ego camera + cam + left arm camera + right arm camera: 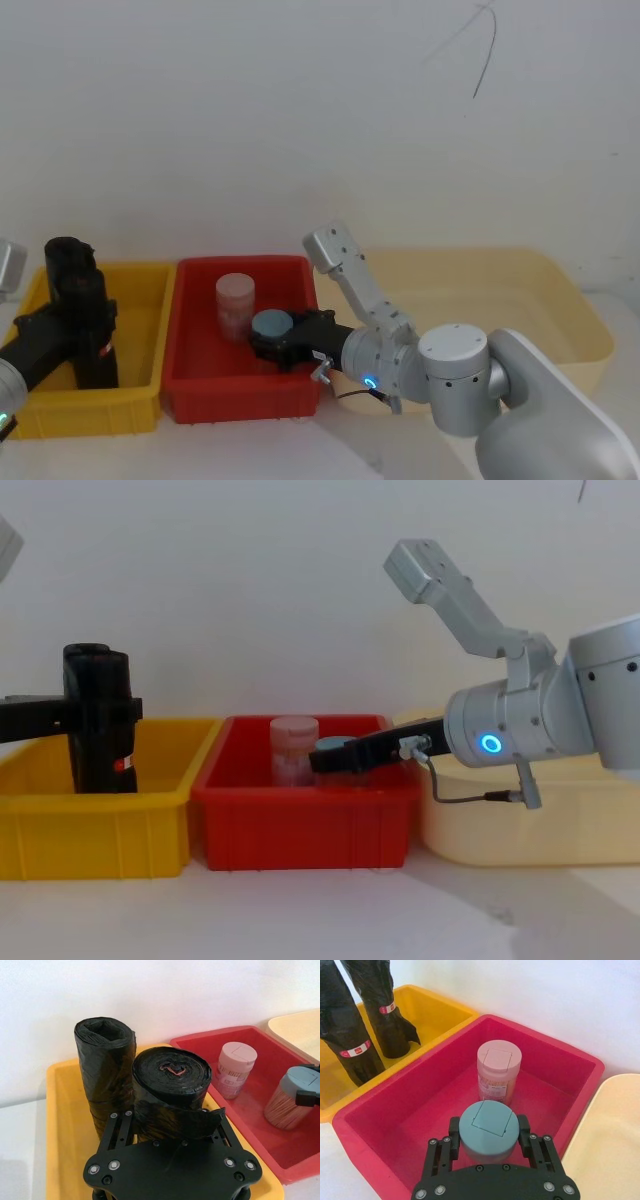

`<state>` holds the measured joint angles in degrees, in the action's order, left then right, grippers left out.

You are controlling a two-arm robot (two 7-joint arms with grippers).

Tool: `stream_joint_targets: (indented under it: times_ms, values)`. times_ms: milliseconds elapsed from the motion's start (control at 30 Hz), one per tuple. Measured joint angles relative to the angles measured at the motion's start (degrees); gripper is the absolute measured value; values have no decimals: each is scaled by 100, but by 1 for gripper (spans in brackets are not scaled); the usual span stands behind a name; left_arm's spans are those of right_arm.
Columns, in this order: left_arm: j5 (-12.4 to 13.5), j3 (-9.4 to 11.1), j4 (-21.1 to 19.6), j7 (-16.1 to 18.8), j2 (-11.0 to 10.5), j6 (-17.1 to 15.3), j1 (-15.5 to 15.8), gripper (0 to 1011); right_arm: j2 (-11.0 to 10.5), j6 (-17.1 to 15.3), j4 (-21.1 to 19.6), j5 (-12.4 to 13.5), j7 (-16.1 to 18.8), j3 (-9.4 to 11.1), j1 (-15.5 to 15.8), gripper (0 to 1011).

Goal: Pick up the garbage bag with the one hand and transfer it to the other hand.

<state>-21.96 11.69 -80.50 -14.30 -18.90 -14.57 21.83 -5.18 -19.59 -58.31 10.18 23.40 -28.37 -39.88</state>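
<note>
Standing upright in the yellow bin (pixel 65 1125), at 9 o'clock from the red bin (pixel 540 1040), the garbage bag (pixel 170 1085) is pinched between the left gripper's (pixel 170 1117) jaws, with a second roll (pixel 105 1070) just beside it. It is probably light, firm and slick, so a mid-height squeeze below the loose flap looks safest. The right gripper (pixel 488 1132) clamps a teal-lidded jar (pixel 487 1120). Sticker (pixel 355 1050) writing is unreadable.

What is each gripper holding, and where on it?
Left gripper: the garbage bag, jaws clamped around the middle of the roll. Right gripper: the teal-lidded jar in the red bin, jaws on either side of its lid.
</note>
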Motion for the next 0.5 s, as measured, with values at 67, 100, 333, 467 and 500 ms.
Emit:
stream_joint_targets:
  times_ms: [67,100,333,467,500]
  values:
    - [2,-3,-11,4,5,0,-3,523,-8,0,-25,4,0,9,13,663]
    - [2,-3,-11,4,5,0,-3,523,-8,0,-25,4,0,9,13,663]
    - [-7,-14,-235,14,31,-7,25,523,-83,15,-322,152,37,139,129,663]
    - [-39,-11,-415,12,46,-58,103,523,-137,22,-593,283,74,248,207,663]
    - [-52,-7,-451,7,50,-76,123,523,-151,22,-668,312,83,284,228,663]
